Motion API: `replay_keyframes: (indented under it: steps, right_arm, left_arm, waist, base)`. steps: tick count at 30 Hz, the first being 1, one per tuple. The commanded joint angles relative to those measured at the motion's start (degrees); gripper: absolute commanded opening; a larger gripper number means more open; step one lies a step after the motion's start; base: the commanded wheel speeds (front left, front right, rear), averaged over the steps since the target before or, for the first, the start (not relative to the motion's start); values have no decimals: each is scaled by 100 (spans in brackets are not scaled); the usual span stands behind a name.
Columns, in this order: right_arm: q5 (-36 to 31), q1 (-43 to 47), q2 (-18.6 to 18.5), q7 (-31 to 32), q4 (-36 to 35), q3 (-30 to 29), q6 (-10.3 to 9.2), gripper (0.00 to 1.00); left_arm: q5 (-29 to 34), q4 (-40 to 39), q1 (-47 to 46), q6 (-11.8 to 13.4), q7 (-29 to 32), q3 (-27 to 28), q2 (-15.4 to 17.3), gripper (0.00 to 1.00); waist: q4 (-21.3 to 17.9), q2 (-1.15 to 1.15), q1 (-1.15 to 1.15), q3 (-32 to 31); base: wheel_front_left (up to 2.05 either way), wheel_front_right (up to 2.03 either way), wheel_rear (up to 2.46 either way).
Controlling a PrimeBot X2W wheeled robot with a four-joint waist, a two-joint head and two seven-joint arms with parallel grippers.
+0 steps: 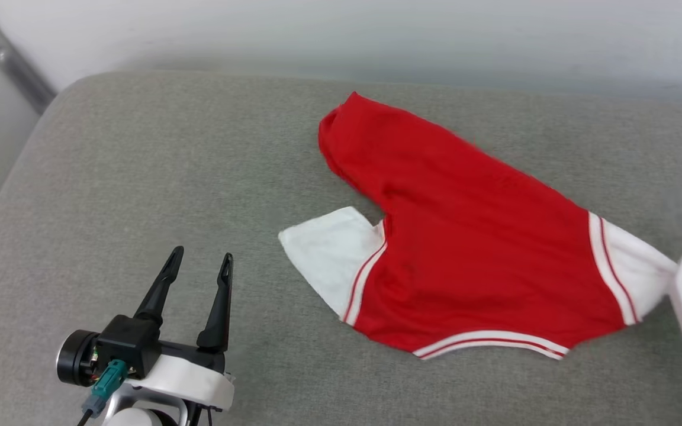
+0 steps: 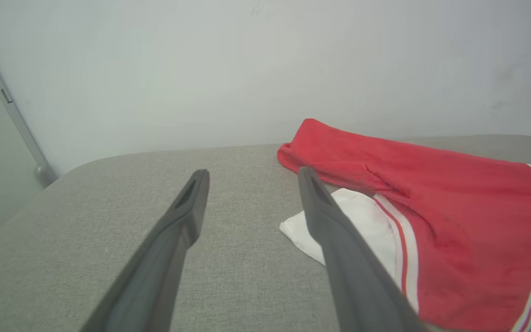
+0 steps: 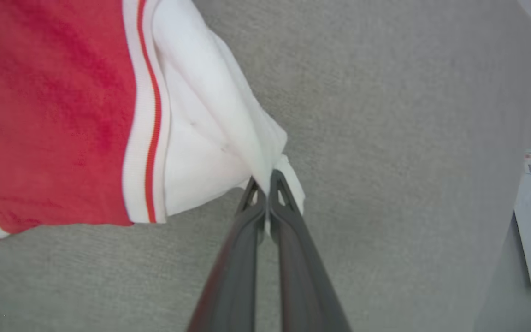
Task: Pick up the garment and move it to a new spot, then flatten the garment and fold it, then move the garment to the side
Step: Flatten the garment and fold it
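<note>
Red jersey [image 1: 465, 236] lies rumpled on grey cushion [image 1: 140, 165], right of centre. R gripper [image 3: 265, 182] clenched on tip of one white sleeve [image 3: 210, 138]. L gripper [image 1: 202, 255] spread wide, empty, near other sleeve [image 1: 329, 251], not touching.

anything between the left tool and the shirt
Nothing but bare grey cushion. In the head view the open left tool stands apart from the shirt, whose white sleeve is the nearest part.
</note>
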Motion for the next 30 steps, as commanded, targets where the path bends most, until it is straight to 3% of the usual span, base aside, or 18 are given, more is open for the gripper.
replay_keyframes:
  steps: [1, 9, 10, 11, 12, 21, 30]
  right_arm:
    - [-84, 270, -183, 37, -56, -231, -5, 0]
    - [-350, 1074, -274, -31, 50, -863, -5, 0]
    - [-415, 1096, -256, -196, -32, -835, -4, 36]
    - [-415, 1096, -256, -196, -32, -835, -4, 36]
    - [-427, 1091, -186, -350, -91, -873, -4, 100]
    - [-421, 952, 488, -1617, -1080, -1244, -4, 100]
    - [-554, 1630, 1457, -3199, -2168, -1905, -3, 100]
  left_arm:
    - [47, 1, 82, -34, -14, 36, -32, 100]
    - [131, 123, 46, -101, -14, 112, -73, 100]
    - [134, 137, 40, -101, -14, 129, -78, 100]
    - [134, 137, 40, -101, -14, 129, -78, 100]
    - [140, 146, 44, -107, -14, 153, -78, 100]
    - [55, -33, 180, -151, -14, 420, -120, 100]
    - [41, -147, 447, -198, -14, 490, -131, 100]
  waist:
    - [-156, 0, 0, -23]
    - [-307, 0, 0, -8]
    - [-326, 0, 0, -18]
    - [-326, 0, 0, -18]
    - [-357, 0, 0, -30]
    - [-719, 0, 0, -293]
    - [-984, 0, 0, -463]
  base:
    - [0, 0, 0]
    - [0, 0, 0]
    - [0, 0, 0]
    - [0, 0, 0]
    - [0, 0, 0]
    - [0, 0, 0]
    - [0, 0, 0]
